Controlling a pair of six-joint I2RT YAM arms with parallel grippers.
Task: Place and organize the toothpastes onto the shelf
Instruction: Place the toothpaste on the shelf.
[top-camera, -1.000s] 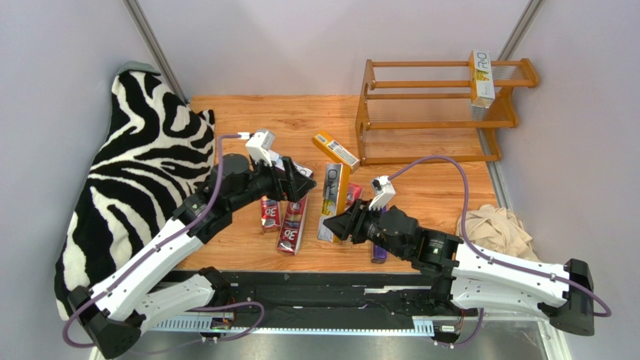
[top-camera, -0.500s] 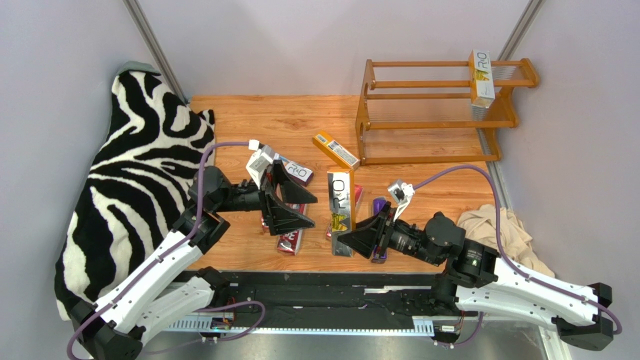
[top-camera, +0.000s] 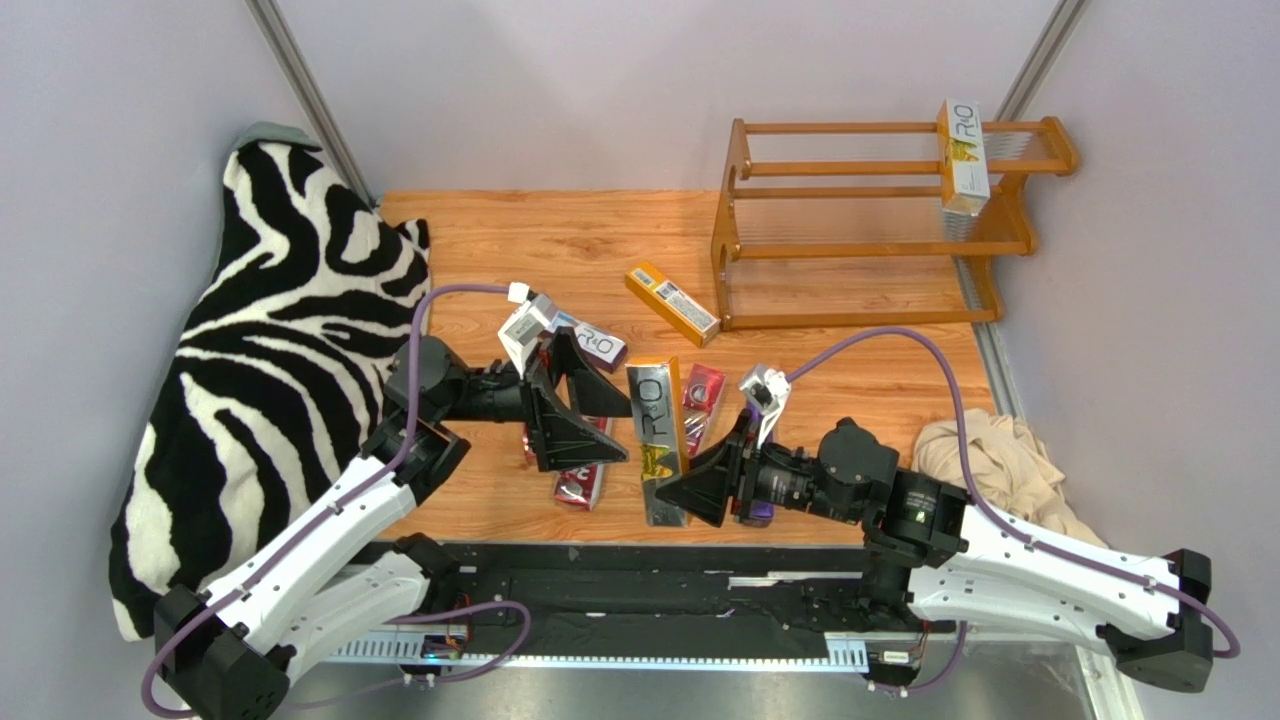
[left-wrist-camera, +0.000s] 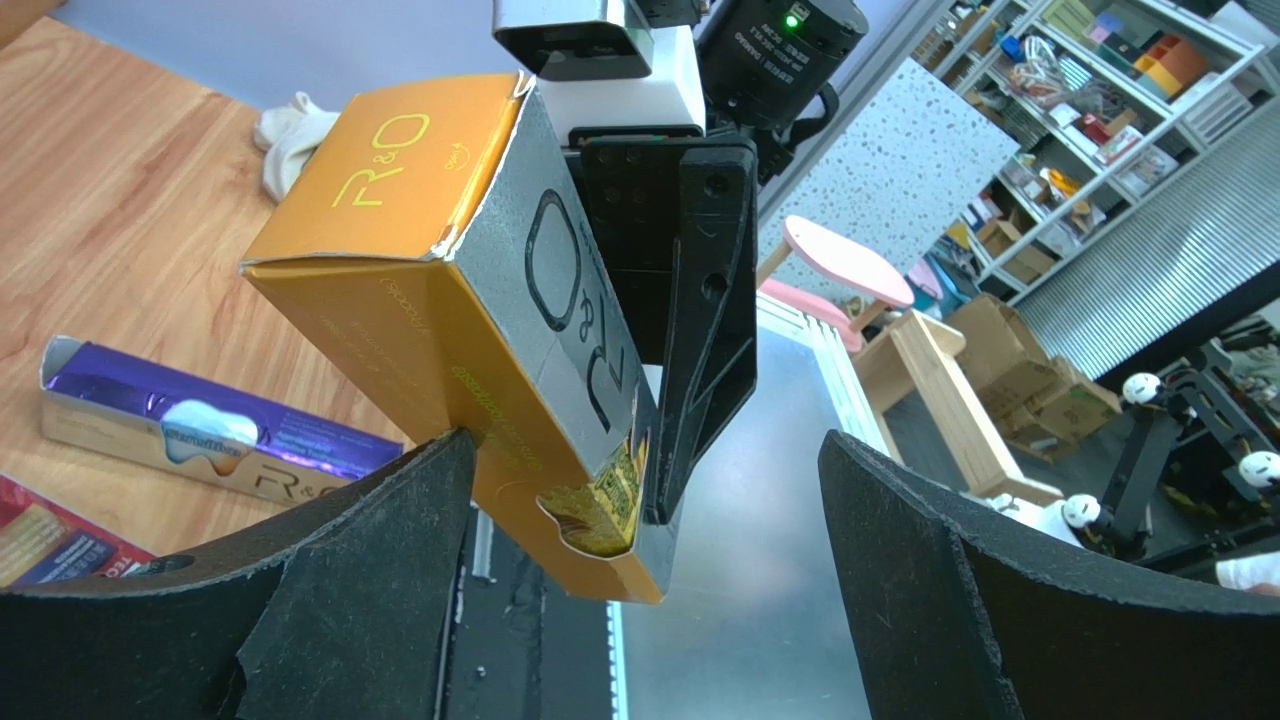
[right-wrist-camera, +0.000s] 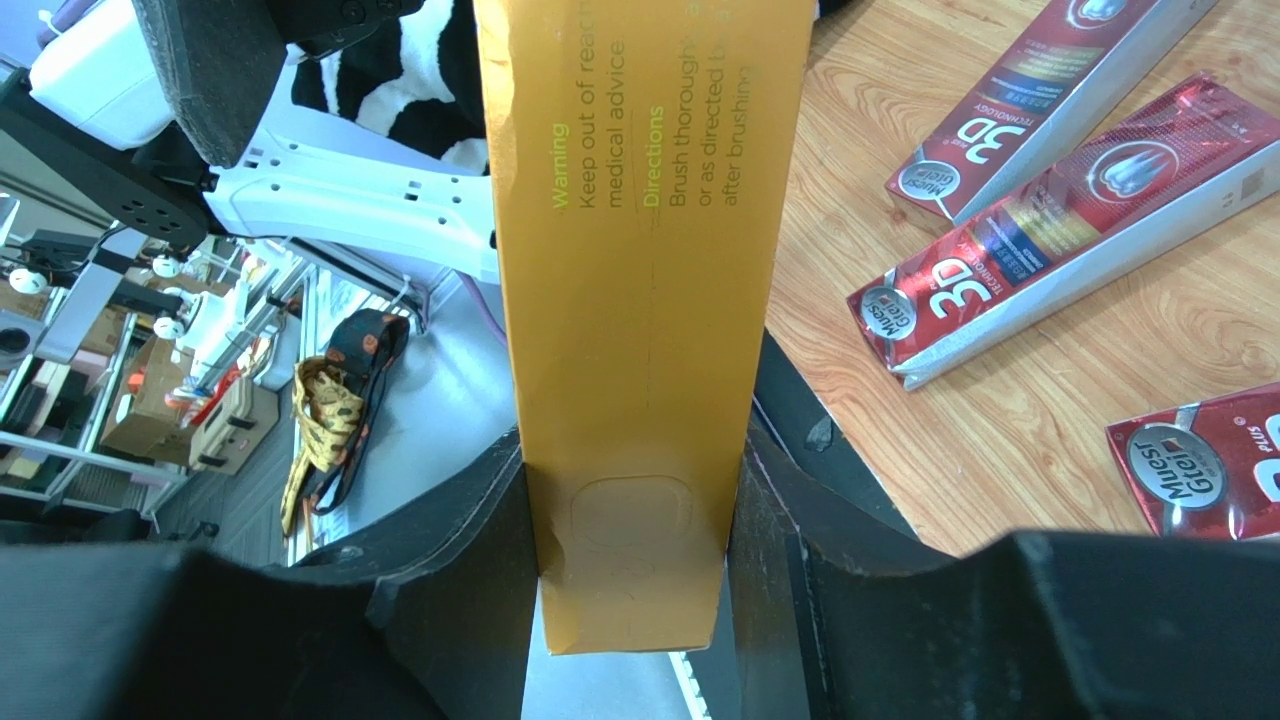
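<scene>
While the overhead camera takes in the whole wooden table top (top-camera: 496, 240), only the wrist cameras bring the held carton close. From above, the right gripper (top-camera: 679, 488) is clenched on the lower end of an orange-yellow R&O carton (top-camera: 655, 435), raised over the middle of the near edge. The left gripper (top-camera: 604, 416) faces it with jaws spread wide, grasping nothing.

The left wrist view adds the carton's orange end flap with "R&O" in yellow-green and a silver side with large black letters. There the carton sits beyond the left fingertips (left-wrist-camera: 361, 600); whether it touches the nearer one I cannot tell. The right wrist view alone shows its plain orange back with fine warning and directions print, pinched between the right fingers (right-wrist-camera: 451, 585), and red 3D cartons (right-wrist-camera: 1070, 225) lying flat side by side on the wood.

A purple carton (left-wrist-camera: 211, 435) lies flat, largely hidden under the right arm from above. The shelf (top-camera: 842, 251) stands at the far right corner, with an orange and silver-white carton (top-camera: 963, 155) lying flat at its right end; on which tier I cannot tell. Another orange-yellow carton (top-camera: 672, 302) lies just beside its left panel
</scene>
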